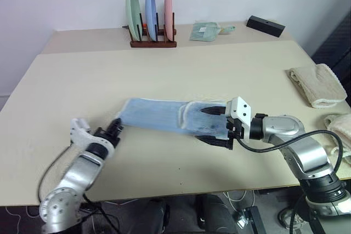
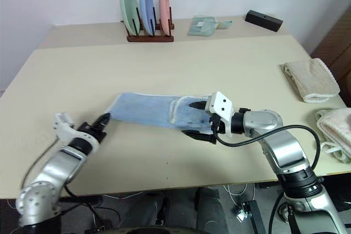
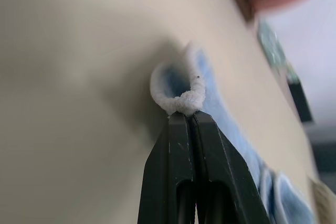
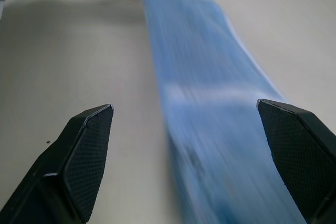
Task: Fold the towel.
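The towel [image 1: 164, 116] lies stretched across the middle of the surface [image 1: 164, 69], well back from every edge, with bare room all round it — plenty behind, a narrower strip toward the near edge. It is one long light-blue strip with a whitish hem, its right end doubled over in a rumpled flap; the left gripper [image 1: 116, 126] has its jaws clenched on the towel's left corner, while the right gripper [image 1: 219, 126] straddles the folded end with jaws released, wide apart. At the back stand three plates [image 1: 149, 13] in one rack [image 1: 153, 42] beside one green cloth [image 1: 204, 31] and one black box [image 1: 265, 25] — two cream towels [image 1: 318, 84] lie at the right edge.
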